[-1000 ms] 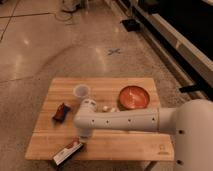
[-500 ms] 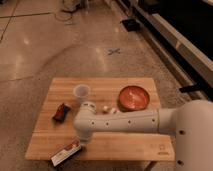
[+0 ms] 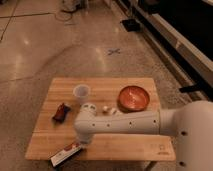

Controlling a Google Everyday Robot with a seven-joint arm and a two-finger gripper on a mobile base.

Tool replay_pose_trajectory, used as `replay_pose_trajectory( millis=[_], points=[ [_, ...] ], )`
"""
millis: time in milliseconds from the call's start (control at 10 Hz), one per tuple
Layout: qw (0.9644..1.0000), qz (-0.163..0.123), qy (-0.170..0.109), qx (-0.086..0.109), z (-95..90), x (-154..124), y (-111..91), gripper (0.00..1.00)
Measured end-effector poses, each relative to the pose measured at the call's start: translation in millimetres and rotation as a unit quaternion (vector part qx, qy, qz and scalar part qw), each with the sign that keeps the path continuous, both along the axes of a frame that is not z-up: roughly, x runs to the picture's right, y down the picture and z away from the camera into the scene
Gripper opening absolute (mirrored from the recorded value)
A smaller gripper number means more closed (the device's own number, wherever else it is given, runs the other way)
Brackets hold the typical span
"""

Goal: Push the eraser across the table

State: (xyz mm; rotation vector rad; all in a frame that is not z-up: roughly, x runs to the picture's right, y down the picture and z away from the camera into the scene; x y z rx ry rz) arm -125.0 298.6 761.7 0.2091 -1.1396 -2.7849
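Eraser (image 3: 66,153) slid edgeward, hand (image 3: 82,141) behind

The table (image 3: 115,146) carries eraser (image 3: 65,154), cup (image 3: 81,93), bowl (image 3: 133,97), gripper (image 3: 80,141) above eraser

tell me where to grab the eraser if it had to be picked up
Grip the eraser across its narrow width near the middle, coming from above: it lies flat and long at the table's front-left edge. The gripper is right beside it.
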Motion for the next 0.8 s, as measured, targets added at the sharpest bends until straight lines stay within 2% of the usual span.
replay_pose_trajectory(
  millis=[500,800],
  points=[
    [0.9996,-0.005,-0.024,-0.013,-11.7,-26,18,0.0],
    [0.9988,-0.014,-0.044,-0.017,-20.2,-48,21,0.0]
  ],
)
